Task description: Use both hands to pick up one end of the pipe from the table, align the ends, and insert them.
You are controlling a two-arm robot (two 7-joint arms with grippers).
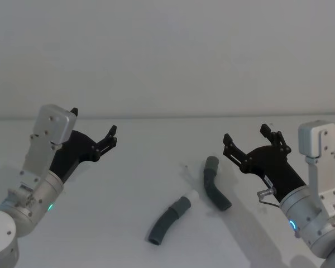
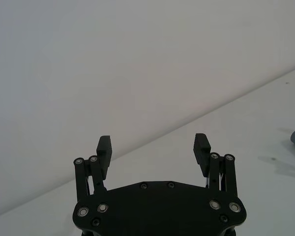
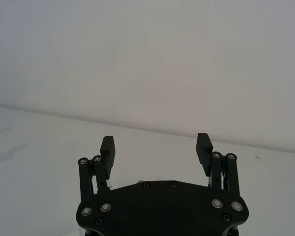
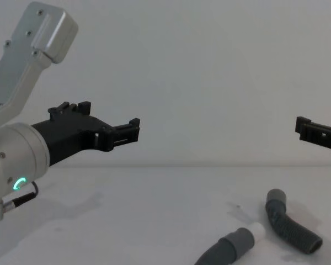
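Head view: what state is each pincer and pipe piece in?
left pincer: open, empty, raised above the table.
right pincer: open, empty, raised.
white-tipped pipe piece: lying on table, ungripped, not inserted.
bent pipe piece: lying on table, ungripped, unjoined.

Bare off-white wall (image 1: 167,56), featureless, soft even light.

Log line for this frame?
phase: pre-grasp | left gripper: open, empty, above table | right gripper: open, empty, above table | white-tipped pipe piece, bent pipe piece: lying apart on table, unjoined
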